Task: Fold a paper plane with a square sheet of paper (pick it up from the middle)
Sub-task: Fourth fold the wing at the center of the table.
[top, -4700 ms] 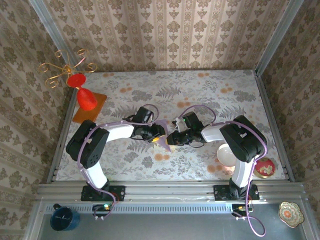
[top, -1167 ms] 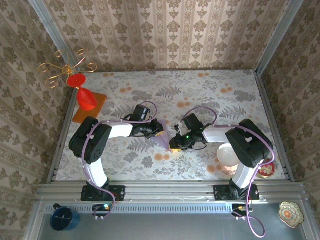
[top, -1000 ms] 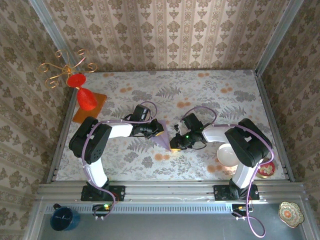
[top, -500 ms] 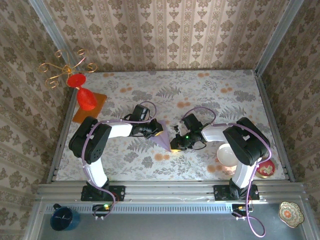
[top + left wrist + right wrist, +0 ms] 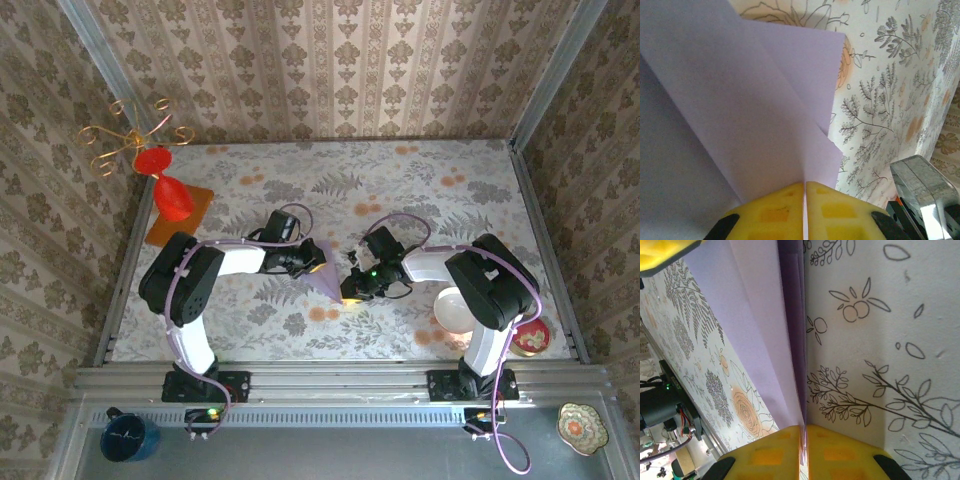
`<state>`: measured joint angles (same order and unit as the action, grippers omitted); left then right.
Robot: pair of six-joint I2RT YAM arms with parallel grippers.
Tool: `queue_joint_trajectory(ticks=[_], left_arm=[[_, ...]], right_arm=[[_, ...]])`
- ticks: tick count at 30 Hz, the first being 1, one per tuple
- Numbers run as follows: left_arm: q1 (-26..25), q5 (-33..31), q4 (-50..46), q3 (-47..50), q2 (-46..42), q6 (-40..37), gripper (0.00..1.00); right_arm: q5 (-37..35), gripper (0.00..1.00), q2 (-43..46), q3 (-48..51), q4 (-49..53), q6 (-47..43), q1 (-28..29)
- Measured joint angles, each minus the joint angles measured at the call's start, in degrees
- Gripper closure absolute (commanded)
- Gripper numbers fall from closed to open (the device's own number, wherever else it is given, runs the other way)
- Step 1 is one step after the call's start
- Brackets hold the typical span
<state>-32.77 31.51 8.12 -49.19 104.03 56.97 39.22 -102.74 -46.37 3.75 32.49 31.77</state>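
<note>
Floral-patterned table cloth (image 5: pixel 430 190) covers the work surface, enclosed on three sides by damask-papered walls. At the table's centre the paper plane (image 5: pixel 326 276), pale lilac and folded into a pointed wedge, is held between the two arms with its tip toward the near edge. The left gripper (image 5: pixel 312 263) meets it from the left, the right gripper (image 5: pixel 351 288) from the right, near the tip. In the left wrist view the left gripper (image 5: pixel 804 184) has its yellow pads (image 5: pixel 775 215) pressed together, with overlapping layers of the paper plane (image 5: pixel 740 100) running into the seam between them. In the right wrist view the right gripper (image 5: pixel 804 428) is likewise closed, its pads meeting on a creased ridge of the paper plane (image 5: pixel 755 315), whose flap slopes down onto the cloth. At the left rear a red cone-shaped vase (image 5: pixel 172 196) stands on an orange mat (image 5: pixel 190 222), below a gold wire ornament (image 5: pixel 128 136). Near the right arm's base lie a white bowl (image 5: pixel 452 311) and, just beside it, a small red dish (image 5: pixel 531 337).
</note>
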Motion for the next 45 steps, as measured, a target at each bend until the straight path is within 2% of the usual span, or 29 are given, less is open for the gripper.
queue_joint_trajectory(ticks=[10,16,21,24,27,32,45], left_arm=[[0.2,0.04,-0.17,0.0,0.79,0.0,0.89],[0.2,0.22,-0.15,0.0,1.14,0.0,0.89],[0.2,0.26,-0.15,0.0,1.14,0.0,0.89],[0.2,0.26,-0.15,0.0,1.14,0.0,0.88],[0.2,0.26,-0.15,0.0,1.14,0.0,0.88],[0.2,0.31,-0.15,-0.02,1.14,0.0,0.88],[0.2,0.74,-0.15,-0.02,1.14,0.0,0.88]], right_arm=[[0.0,0.84,-0.04,-0.15,0.37,-0.63,0.0],[0.22,0.69,0.81,-0.17,0.11,-0.42,0.07],[-4.24,0.63,5.99,1.77,0.79,0.66,-0.52],[-6.34,0.64,10.75,2.25,0.79,0.7,-1.2],[-6.43,0.71,12.24,1.79,-0.28,0.7,-1.09],[-5.33,0.77,7.82,-1.03,-1.55,1.2,0.48],[-2.69,0.8,0.98,-4.0,-3.76,2.54,1.95]])
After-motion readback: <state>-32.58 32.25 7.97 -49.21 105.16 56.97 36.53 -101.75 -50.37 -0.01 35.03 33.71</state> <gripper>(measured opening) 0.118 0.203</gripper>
